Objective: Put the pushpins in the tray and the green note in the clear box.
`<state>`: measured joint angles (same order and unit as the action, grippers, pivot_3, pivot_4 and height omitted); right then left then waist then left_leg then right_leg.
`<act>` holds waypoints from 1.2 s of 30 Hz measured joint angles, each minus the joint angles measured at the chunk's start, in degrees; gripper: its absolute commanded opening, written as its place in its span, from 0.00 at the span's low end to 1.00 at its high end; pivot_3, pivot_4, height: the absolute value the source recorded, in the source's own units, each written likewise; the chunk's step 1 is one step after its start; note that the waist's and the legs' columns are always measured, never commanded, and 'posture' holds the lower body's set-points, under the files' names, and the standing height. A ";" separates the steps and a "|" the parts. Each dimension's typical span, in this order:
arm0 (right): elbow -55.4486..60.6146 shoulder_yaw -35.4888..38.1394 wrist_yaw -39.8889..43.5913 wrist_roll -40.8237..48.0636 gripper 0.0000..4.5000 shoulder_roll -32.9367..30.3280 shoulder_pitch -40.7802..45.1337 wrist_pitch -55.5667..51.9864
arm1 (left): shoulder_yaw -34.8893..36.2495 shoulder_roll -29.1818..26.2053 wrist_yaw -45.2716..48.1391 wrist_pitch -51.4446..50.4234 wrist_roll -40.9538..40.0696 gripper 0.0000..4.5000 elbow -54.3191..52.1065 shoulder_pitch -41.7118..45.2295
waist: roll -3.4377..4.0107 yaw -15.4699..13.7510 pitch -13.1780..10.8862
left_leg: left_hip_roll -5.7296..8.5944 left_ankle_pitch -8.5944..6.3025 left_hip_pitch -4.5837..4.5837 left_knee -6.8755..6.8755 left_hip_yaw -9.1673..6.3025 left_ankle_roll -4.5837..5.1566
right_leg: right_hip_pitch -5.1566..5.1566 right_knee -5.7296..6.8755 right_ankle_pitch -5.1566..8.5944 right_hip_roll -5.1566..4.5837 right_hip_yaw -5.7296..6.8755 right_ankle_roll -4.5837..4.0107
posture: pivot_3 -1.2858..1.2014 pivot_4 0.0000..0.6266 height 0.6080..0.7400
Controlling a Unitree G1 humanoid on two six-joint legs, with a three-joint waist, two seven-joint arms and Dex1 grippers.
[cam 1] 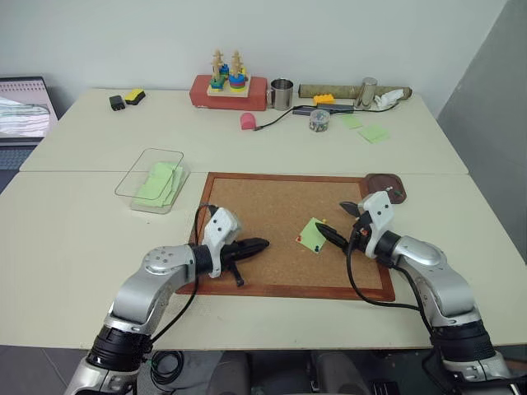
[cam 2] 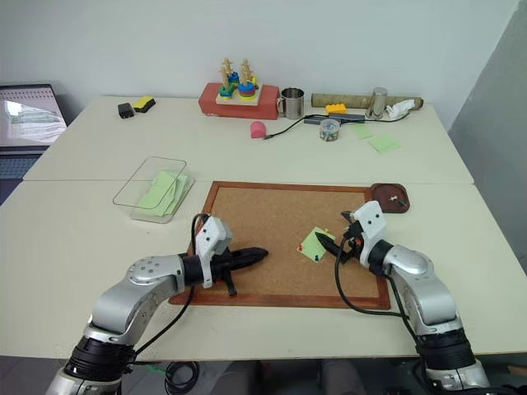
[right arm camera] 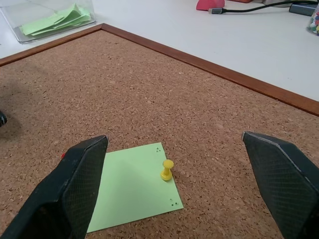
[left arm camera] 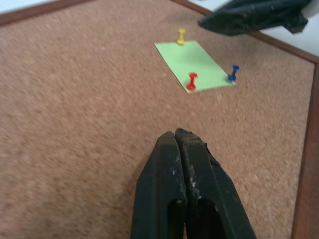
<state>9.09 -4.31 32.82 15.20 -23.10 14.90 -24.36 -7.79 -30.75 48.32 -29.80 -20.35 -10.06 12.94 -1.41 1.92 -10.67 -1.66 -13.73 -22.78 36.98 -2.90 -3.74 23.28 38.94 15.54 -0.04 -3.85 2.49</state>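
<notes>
Our left end effector (left arm camera: pixel 182 137), fingers pressed together and empty, hovers over the wood-framed corkboard (cam 1: pixel 247 216); our right end effector (right arm camera: pixel 174 164) gapes wide around the yellow pushpin (right arm camera: pixel 167 170) fixing the light green square note (left arm camera: pixel 194 64), red (left arm camera: pixel 192 81) and blue (left arm camera: pixel 233 73) pins beside.

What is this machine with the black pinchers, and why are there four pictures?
It's a robot with two arms. Two pictures come from cameras in its head, looking down at the table. The other two come from cameras on its wrists.

Each arm ends in an end effector, a pincher with two black fingers. The left end effector is shut and holds nothing. The right end effector is wide open, right by the yellow pushpin.

On the corkboard lies a green note, pinned by that yellow pin, a red pushpin and a blue pushpin. Nearby are a small brown tray and a clear box with green papers inside.
</notes>
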 measured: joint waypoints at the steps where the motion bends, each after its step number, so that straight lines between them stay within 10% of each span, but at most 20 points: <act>1: -0.09 -0.17 -0.27 -0.27 1.00 0.37 0.04 0.00 | -0.42 0.00 -0.19 -0.03 0.58 0.01 0.63 0.21 | 0.00 0.00 0.00 | 0.00 0.00 0.00 0.00 0.00 0.00 | 0.00 0.00 0.00 0.00 -0.01 0.00 | 0.52 0.24 1.00; 24: -1.47 -1.58 -3.19 -2.61 1.00 3.36 0.71 -3.29 | -3.00 -1.62 0.14 -0.07 3.17 0.01 0.46 1.35 | 0.04 0.02 0.03 | 0.00 0.00 0.04 -0.01 0.01 0.00 | -0.02 0.01 0.01 0.00 -0.02 0.00 | 0.52 0.24 1.00; 36: -2.37 -2.10 -2.64 -2.74 0.44 3.35 0.08 -3.49 | -2.89 -1.62 0.03 0.19 3.58 0.00 0.42 1.42 | 0.03 0.01 0.03 | 0.00 0.00 0.04 -0.01 0.01 0.00 | -0.03 0.00 0.01 0.00 -0.02 0.00 | 0.52 0.24 1.00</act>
<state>6.72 -6.41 30.18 12.46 -19.75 14.98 -27.85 -10.68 -32.37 48.35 -29.60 -16.77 -9.63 14.37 -1.37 1.93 -10.64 -1.65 -13.73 -22.74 36.97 -2.89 -3.74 23.25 38.94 15.54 -0.04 -3.87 2.49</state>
